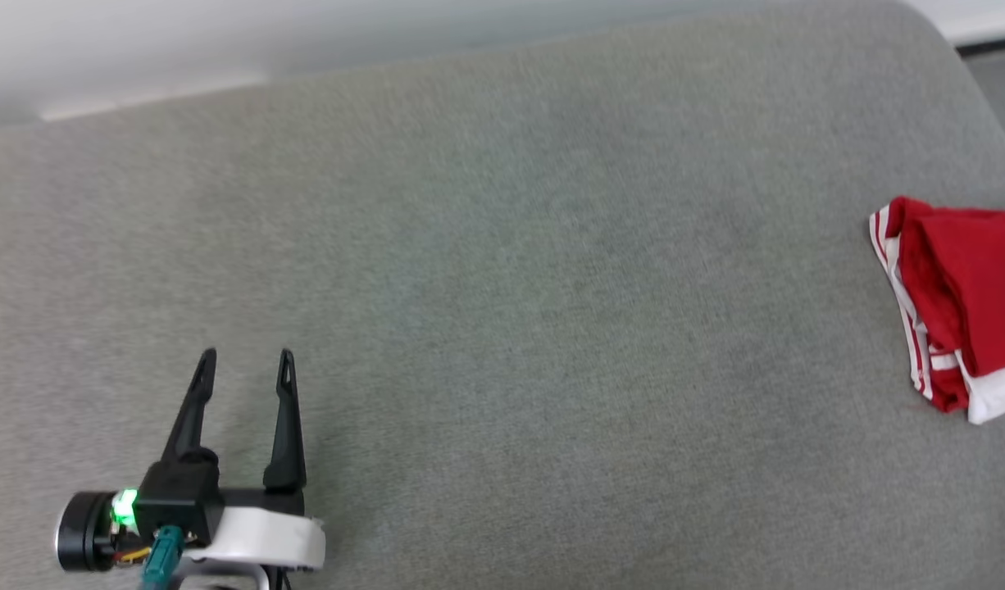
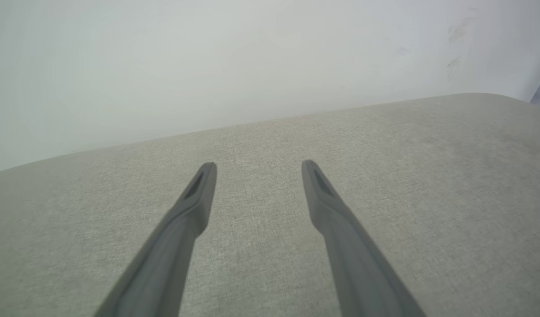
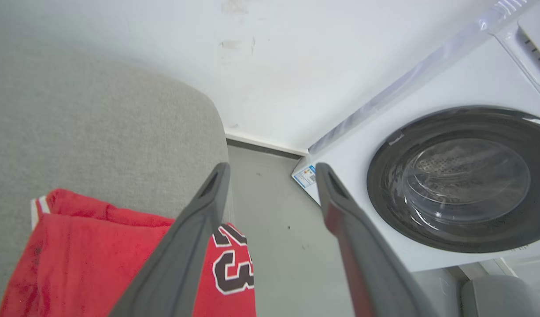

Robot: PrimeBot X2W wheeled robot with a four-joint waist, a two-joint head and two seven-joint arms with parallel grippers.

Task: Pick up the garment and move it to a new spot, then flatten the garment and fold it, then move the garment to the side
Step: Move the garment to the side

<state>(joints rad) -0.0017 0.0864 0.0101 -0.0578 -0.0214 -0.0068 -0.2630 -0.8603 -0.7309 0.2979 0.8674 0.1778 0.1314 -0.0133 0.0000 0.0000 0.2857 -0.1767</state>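
**Worktop** (image 1: 502, 287), 1. Grey woven fabric cover, rounded corner. It lies beneath both claws and carries the garment.

**Wall** (image 3: 296, 53), 1. Pale, with a few scuffs. It stands beyond the fingertips of each claw, behind the worktop's far edge.

**Washing machine** (image 3: 428, 97), 1. White front-loader with 1 round dark door (image 3: 464, 176). In the right wrist view it sits beside the right-hand finger of the right claw, off the worktop.

**Floor** (image 3: 270, 211), 1 strip. Grey, seen through the gap of the right claw, between the worktop's corner and the machine.

**Garment** (image 1: 961, 303), 1. Red T-shirt with white parts and red-and-white striped trim, folded rather than spread flat. A dark, white-edged "23" shows on it. It lies at the worktop's edge by the right claw and passes under that claw's left-hand finger in the wrist view; contact cannot be told. It is well apart from the left claw, off to that claw's right.

**Right claw** (image 3: 272, 166), 1. Two dark fingers spread apart, nothing between them.

**Left claw** (image 1: 247, 356), 1. Two dark fingers spread apart, holding nothing, over bare worktop. 1 green light glows at its base.

**Label** (image 3: 306, 175), 1. Small printed sticker on the machine's corner, just beside the right claw's right fingertip in the wrist view.
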